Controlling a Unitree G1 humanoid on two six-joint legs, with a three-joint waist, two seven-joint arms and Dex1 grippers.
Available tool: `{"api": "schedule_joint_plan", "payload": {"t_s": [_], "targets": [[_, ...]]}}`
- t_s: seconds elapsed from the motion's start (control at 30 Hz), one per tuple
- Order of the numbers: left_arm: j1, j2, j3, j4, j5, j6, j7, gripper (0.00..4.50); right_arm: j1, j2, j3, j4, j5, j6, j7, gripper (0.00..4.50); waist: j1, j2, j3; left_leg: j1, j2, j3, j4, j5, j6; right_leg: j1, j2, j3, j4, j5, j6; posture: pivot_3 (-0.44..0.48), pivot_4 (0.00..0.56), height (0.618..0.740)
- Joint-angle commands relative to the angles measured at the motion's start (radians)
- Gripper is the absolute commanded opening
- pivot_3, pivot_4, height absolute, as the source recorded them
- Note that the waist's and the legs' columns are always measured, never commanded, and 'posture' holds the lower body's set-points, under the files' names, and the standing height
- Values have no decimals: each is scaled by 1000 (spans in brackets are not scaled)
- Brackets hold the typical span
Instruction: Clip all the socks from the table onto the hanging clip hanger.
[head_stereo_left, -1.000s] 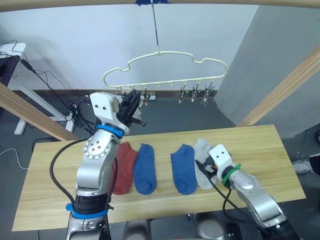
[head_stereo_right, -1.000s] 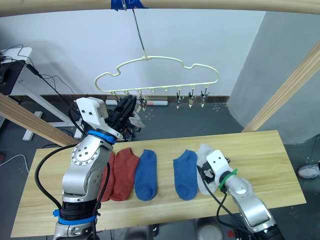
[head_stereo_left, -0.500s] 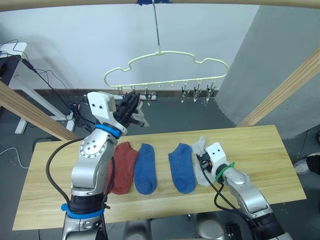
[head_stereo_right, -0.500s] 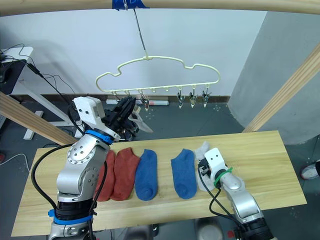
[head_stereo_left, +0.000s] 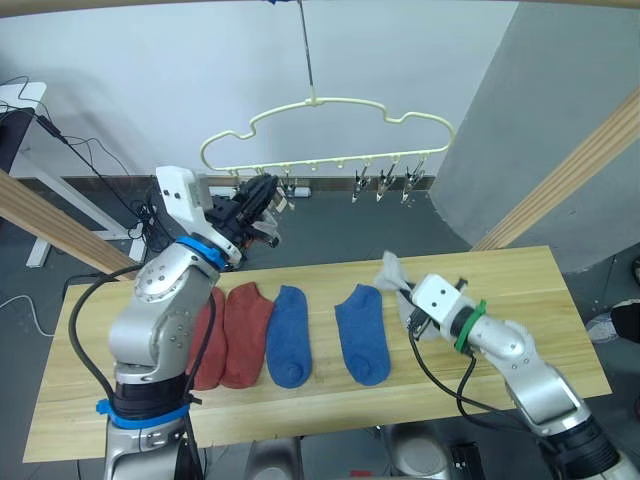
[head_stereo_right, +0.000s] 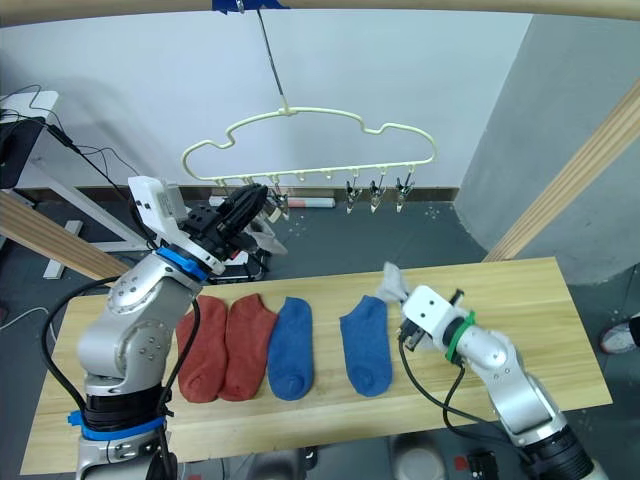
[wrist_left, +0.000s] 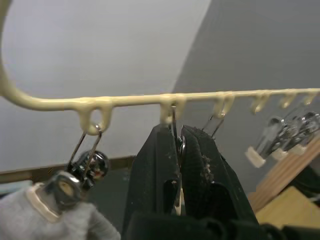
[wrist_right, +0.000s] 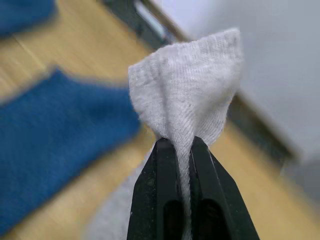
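Observation:
The cream clip hanger (head_stereo_left: 330, 103) hangs from its hook over the table's far edge. My left gripper (wrist_left: 179, 137) is raised to its left clips and is shut on a metal clip (wrist_left: 176, 120). A light grey sock (wrist_left: 50, 220) hangs from the neighbouring clip. My right gripper (wrist_right: 179, 145) is shut on another grey sock (head_stereo_left: 392, 270), whose end is lifted off the table (head_stereo_left: 560, 300). Two rust-red socks (head_stereo_left: 228, 335) and two blue socks (head_stereo_left: 290, 335) (head_stereo_left: 362, 333) lie flat in a row on the wood.
Several free clips (head_stereo_left: 385, 185) hang at the hanger's right end. A round wooden pole with blue tape (head_stereo_right: 240, 5) runs overhead. Slanted wooden poles (head_stereo_left: 560, 180) (head_stereo_left: 50, 220) flank the table. A white desk with cables (head_stereo_left: 25, 100) stands far left.
My right gripper has shut on the grey sock and raised its end off the table. My left gripper stays at the hanger's clip.

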Motion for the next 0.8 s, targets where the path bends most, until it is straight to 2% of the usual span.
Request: {"api": "schedule_joint_plan", "payload": {"t_s": [0.03, 0.27, 0.4, 0.6, 0.8], "targets": [[-25, 17, 47, -52, -115, 79, 2, 65, -62, -8, 38, -10, -10, -89, 78, 0, 3, 0, 0, 0, 0, -1, 0, 0, 0, 0, 0, -1, 0, 1, -1, -220, 355, 740], [-19, 15, 74, -91, -246, 193, 55, 65, -248, 45, 110, 125, -11, -207, 195, 0, 5, -4, 5, -1, 0, 0, 1, 0, 0, 0, -4, 1, -1, 1, -2, -210, 354, 740], [-12, 19, 73, -114, -294, 223, 75, 65, -323, 118, 162, 208, -34, -248, 216, 0, 6, -4, 8, -1, 1, -1, 1, 0, 0, 0, -4, 0, -1, 2, -3, -202, 352, 740], [6, 27, 74, -133, -323, 235, 89, 65, -375, 188, 165, 267, -46, -278, 202, 0, 7, -4, 8, -1, 3, -1, 1, 0, 0, 0, -5, 0, 0, 2, -3, -195, 352, 740], [14, 33, 68, -129, -318, 223, 96, 65, -400, 208, 136, 308, -53, -308, 183, 0, 11, -4, 8, -1, 2, -1, 1, 0, 0, 0, -5, 0, 0, 2, -3, -188, 350, 740]]}}
